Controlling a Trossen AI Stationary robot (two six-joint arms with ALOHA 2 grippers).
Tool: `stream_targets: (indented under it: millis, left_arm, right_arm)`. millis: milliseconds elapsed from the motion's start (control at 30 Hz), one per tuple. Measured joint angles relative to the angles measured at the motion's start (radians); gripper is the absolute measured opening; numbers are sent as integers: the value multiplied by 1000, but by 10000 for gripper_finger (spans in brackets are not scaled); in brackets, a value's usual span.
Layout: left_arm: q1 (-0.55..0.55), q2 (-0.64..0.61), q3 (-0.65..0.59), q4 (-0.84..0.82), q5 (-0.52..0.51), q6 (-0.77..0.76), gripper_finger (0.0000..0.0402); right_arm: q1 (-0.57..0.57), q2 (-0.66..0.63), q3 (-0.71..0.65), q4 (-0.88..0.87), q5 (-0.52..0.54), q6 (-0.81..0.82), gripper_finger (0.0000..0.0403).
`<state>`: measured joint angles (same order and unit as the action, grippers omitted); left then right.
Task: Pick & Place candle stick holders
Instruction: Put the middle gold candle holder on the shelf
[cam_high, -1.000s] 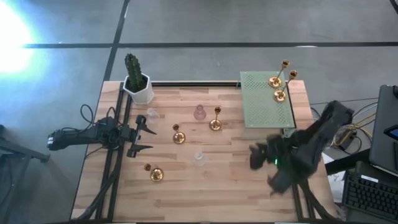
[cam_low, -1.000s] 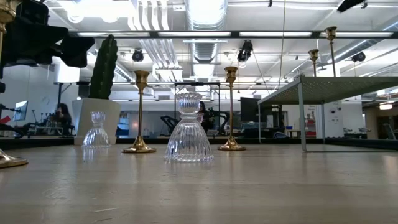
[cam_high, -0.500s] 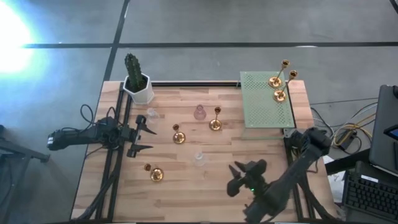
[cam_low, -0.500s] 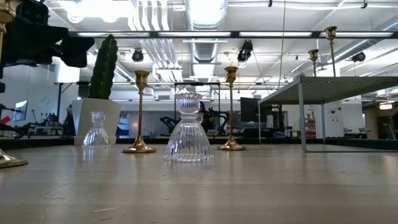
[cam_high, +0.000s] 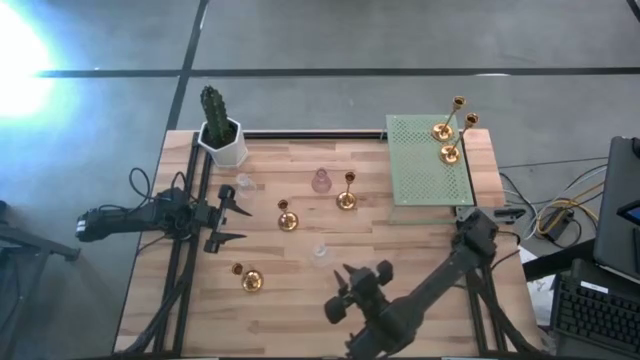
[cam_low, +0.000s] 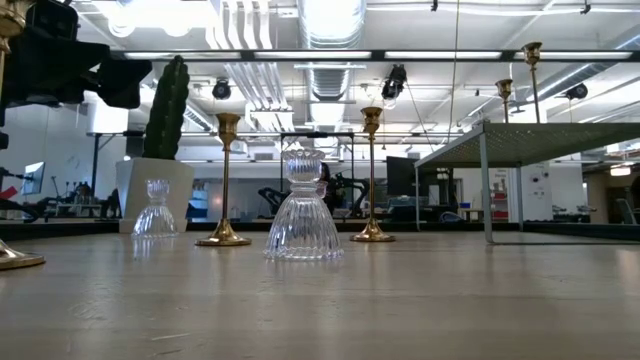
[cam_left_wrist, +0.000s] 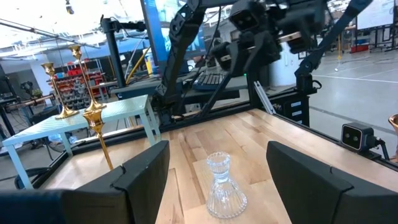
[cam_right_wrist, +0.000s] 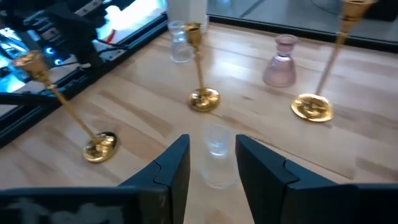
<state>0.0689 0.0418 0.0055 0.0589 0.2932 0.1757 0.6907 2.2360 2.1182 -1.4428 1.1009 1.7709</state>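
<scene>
Over the wooden desk (cam_high: 300, 310) our right claw (cam_right_wrist: 212, 163) hangs w/ fingers apart, short of a clear ribbed glass holder (cam_right_wrist: 217, 147), not yet clamped. We see gold holders (cam_high: 287, 220) w/ round bases, thin stems and small cups: three on the desk, two more on the green rack (cam_high: 420, 175) at the far right corner. A pinkish glass one (cam_high: 321, 181) stands mid-desk. Our left claw (cam_high: 232, 214) waits, fingers apart, at the desk's left edge.
</scene>
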Motion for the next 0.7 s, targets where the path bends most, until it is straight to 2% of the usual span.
stream_targets:
  millis: [367, 533, 700]
  left_arm:
    - [0, 0, 0, 0, 0, 0, 273]
    - [0, 0, 0, 0, 0, 0, 273]
    - [0, 0, 0, 0, 0, 0, 273]
  right_arm:
    - [-85, 150, 170, 170, -31, -228, 107]
    - [-144, 173, 179, 227, -61, -305, 112]
    - [-212, 172, 163, 407, -94, -502, 128]
